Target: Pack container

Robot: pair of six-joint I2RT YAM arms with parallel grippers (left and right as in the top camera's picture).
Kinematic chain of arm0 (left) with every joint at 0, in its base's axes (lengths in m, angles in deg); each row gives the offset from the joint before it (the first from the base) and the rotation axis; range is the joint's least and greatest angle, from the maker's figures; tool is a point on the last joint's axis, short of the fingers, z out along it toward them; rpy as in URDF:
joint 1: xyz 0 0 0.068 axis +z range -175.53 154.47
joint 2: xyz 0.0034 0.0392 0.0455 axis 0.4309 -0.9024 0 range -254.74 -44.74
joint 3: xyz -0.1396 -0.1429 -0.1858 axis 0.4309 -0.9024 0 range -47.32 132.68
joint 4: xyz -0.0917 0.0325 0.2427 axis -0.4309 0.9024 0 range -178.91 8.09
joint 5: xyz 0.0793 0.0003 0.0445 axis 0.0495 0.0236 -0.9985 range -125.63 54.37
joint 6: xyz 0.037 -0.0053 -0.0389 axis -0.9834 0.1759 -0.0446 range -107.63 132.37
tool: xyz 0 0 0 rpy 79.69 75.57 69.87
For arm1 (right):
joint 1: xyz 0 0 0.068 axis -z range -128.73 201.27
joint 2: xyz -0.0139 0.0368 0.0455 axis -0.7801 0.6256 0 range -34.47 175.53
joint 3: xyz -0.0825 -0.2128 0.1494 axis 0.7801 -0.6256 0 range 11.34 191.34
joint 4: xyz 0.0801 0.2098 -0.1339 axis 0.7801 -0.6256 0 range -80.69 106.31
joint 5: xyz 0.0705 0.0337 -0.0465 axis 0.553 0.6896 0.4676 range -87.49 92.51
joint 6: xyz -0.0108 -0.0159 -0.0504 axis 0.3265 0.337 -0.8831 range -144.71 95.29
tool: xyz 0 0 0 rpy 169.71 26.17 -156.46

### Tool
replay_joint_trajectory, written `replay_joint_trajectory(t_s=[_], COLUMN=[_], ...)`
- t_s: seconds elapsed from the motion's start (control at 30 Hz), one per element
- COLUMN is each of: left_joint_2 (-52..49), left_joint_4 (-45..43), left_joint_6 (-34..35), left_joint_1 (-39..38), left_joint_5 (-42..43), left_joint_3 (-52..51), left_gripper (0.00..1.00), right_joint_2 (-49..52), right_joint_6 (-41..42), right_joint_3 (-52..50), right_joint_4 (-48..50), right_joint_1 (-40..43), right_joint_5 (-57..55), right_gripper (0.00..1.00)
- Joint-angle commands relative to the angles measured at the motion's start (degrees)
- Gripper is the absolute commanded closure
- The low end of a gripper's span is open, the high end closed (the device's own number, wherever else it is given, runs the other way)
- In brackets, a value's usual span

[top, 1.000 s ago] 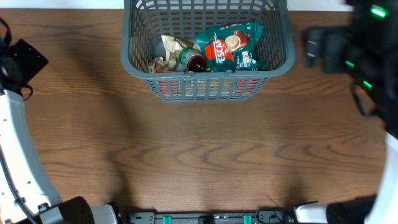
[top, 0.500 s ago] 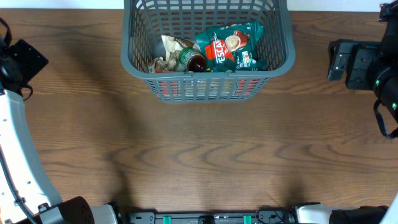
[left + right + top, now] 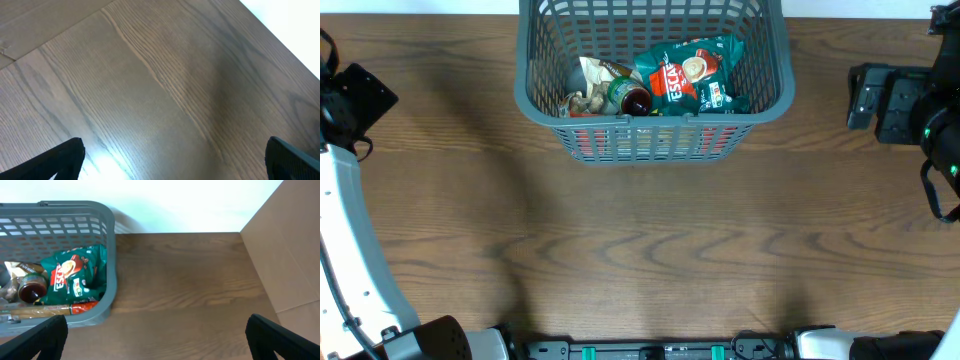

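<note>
The container [image 3: 655, 120], a dark grey slotted basket, stands at the back middle of the wooden table. Inside it lie a green coffee packet [image 3: 692, 75], a dark-capped bottle [image 3: 632, 98], a beige packet [image 3: 590, 85] and something red low at the front wall. My right gripper [image 3: 857, 98] hovers open to the basket's right, apart from it. From the right wrist, the container [image 3: 111, 270] and green packet [image 3: 75, 275] sit at left, and the gripper [image 3: 160, 342] holds nothing. My left gripper [image 3: 355, 100] stays far left, open [image 3: 175, 165] over bare wood.
The brown wooden table [image 3: 650, 250] stretches in front of the basket. A white wall runs behind the table's back edge. A beige panel [image 3: 290, 255] borders the table's right side in the right wrist view.
The right arm swung away to the right from the basket, then came to rest. The left arm and the basket's contents have not moved.
</note>
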Motion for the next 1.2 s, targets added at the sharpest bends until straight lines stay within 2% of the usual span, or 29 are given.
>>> replay_joint_trajectory(t_s=[0.0, 0.27, 0.4, 0.5, 0.7, 0.93, 1.17], left_joint_2=[0.1, 0.1, 0.1, 0.1, 0.1, 0.1, 0.1], left_joint_4=[0.2, 0.2, 0.2, 0.2, 0.2, 0.2, 0.2], left_joint_6=[0.3, 0.3, 0.3, 0.3, 0.3, 0.3, 0.3], left_joint_1=[0.2, 0.2, 0.2, 0.2, 0.2, 0.2, 0.2], left_joint_5=[-0.7, -0.7, -0.7, -0.7, -0.7, -0.7, -0.7], left_joint_3=[-0.2, -0.2, -0.2, -0.2, -0.2, -0.2, -0.2], left_gripper=[0.01, 0.02, 0.01, 0.01, 0.01, 0.01, 0.01], right_joint_2=[-0.1, -2.8, -5.9, -10.0, -23.5, -39.2, -50.8], right_joint_6=[0.9, 0.8, -3.3, -6.2, -10.5, -10.9, -10.9], right_joint_3=[0.0, -0.1, -1.5, -6.4, -27.5, -51.9, -72.5], right_joint_4=[-0.1, 0.2, 0.9, 3.6, 16.2, 30.2, 39.8], right_joint_1=[0.5, 0.5, 0.5, 0.5, 0.5, 0.5, 0.6], right_joint_5=[-0.4, 0.9, 3.3, 3.5, 5.2, 9.4, 14.8], right_gripper=[0.01, 0.01, 0.01, 0.01, 0.01, 0.01, 0.01])
